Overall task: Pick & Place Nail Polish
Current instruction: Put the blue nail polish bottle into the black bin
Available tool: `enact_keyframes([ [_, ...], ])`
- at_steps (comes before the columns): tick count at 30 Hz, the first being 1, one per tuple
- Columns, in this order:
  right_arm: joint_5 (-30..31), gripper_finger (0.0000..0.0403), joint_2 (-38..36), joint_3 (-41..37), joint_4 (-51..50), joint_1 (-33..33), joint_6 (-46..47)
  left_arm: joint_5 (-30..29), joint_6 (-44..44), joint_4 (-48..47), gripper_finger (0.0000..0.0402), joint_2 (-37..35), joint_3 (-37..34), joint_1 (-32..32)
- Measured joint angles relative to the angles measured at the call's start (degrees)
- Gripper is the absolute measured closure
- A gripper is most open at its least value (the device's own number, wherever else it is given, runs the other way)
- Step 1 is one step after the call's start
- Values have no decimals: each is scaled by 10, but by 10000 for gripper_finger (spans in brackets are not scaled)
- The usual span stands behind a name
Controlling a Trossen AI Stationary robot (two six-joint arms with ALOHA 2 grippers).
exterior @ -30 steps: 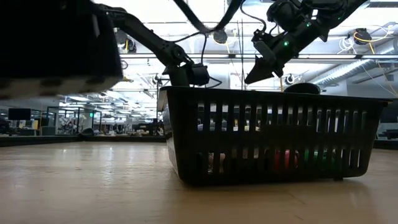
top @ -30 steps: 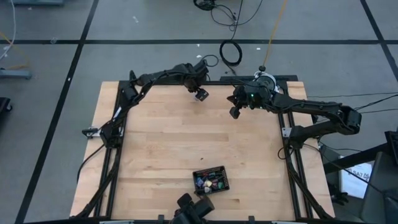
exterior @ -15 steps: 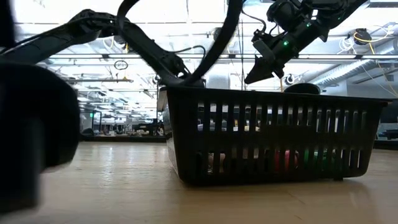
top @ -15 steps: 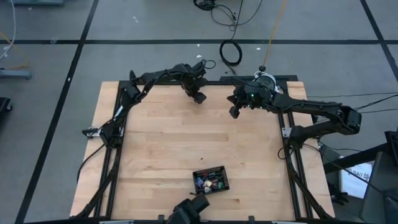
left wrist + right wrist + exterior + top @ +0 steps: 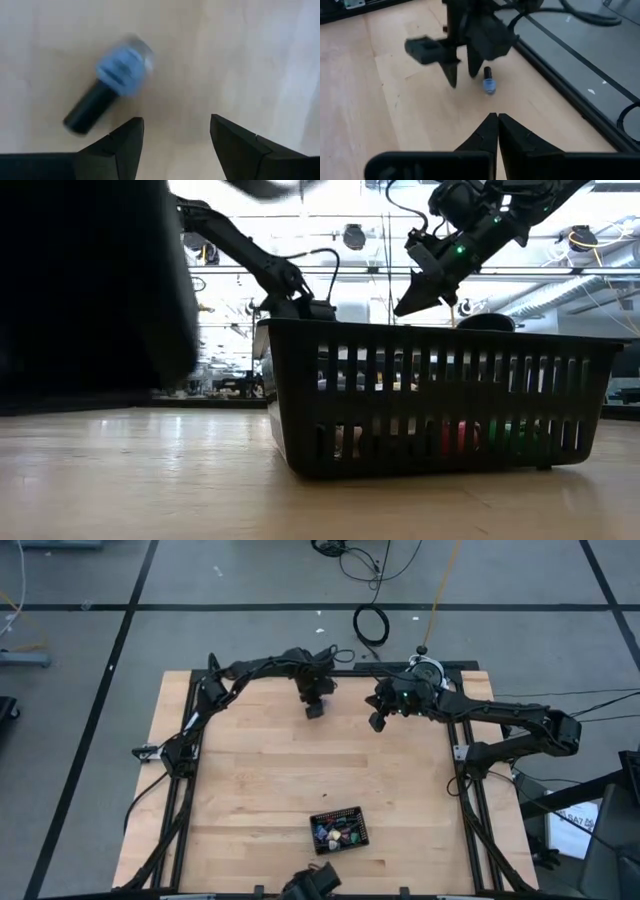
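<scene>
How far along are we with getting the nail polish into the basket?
Done: several coloured bottles already sit in the black basket at the table's near edge. In hand: the left hand, fingers apart, hangs above a blue bottle lying on its side at the far edge, not gripping it. The right hand waits shut nearby. Left: grasp that bottle and carry it to the basket.

The desk is bare wood across its middle, so there is lots of room to pass. A black basket sits near one edge. A small blue bottle lies beside the left end effector.
</scene>
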Motion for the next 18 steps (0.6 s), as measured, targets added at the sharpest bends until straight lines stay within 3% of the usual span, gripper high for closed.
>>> enact_keyframes([
  [7, -29, 399, 0, 0, -2, 14, -1, -85, 103, -56, 178, -40, 0, -14],
  [12, -27, 399, 0, 0, 4, 14, -2, -129, 123, 28, 179, -44, 0, -15],
  [16, -27, 399, 0, 0, 6, 14, -1, -109, 108, 84, 179, -35, 0, -14],
  [18, -27, 399, 0, 0, 6, 14, -1, -128, 97, 98, 179, -34, 0, -19],
])
